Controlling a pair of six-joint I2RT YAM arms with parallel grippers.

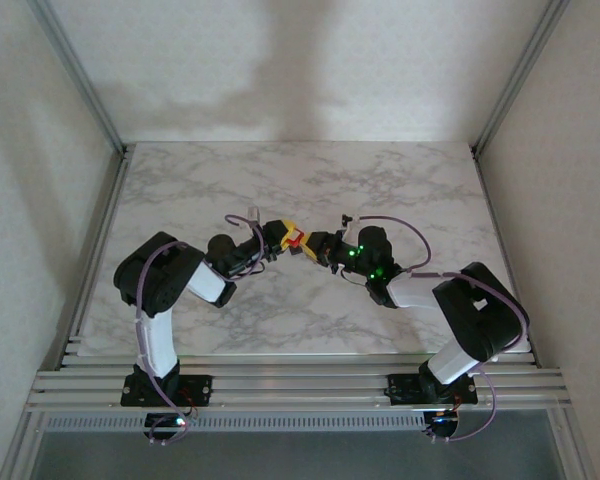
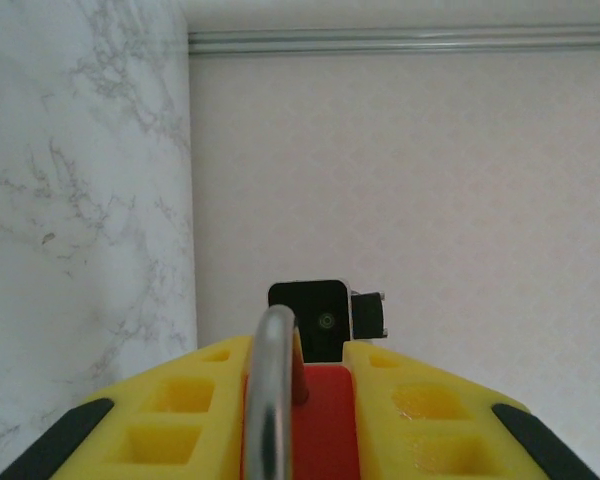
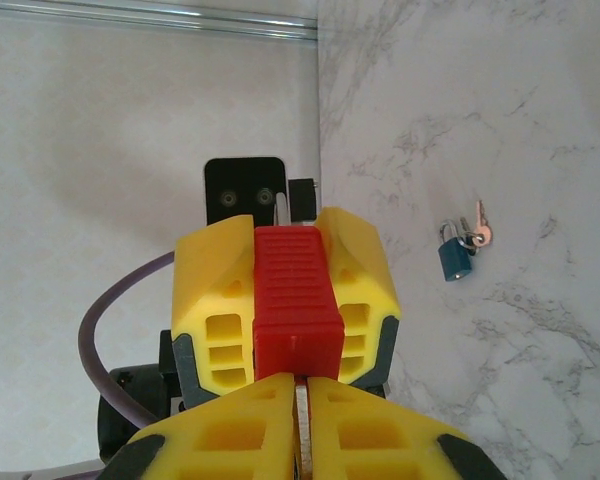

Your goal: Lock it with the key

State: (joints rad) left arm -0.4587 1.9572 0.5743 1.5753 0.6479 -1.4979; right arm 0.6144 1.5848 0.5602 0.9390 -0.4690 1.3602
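Holding the red padlock (image 3: 295,290) tight in my left fingers (image 3: 215,290), right fingers (image 3: 380,430) pinched nearly closed on what looks like the key (image 3: 300,393). I reckon any off-axis twist jams or drops it.

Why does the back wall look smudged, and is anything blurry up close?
Top external view: that smudge is soft shadow on the back wall. Left wrist view: the steel shackle sits close to the lens, slightly soft, with a pale sheen. Right wrist view: crisp, both the red padlock and the small blue padlock.
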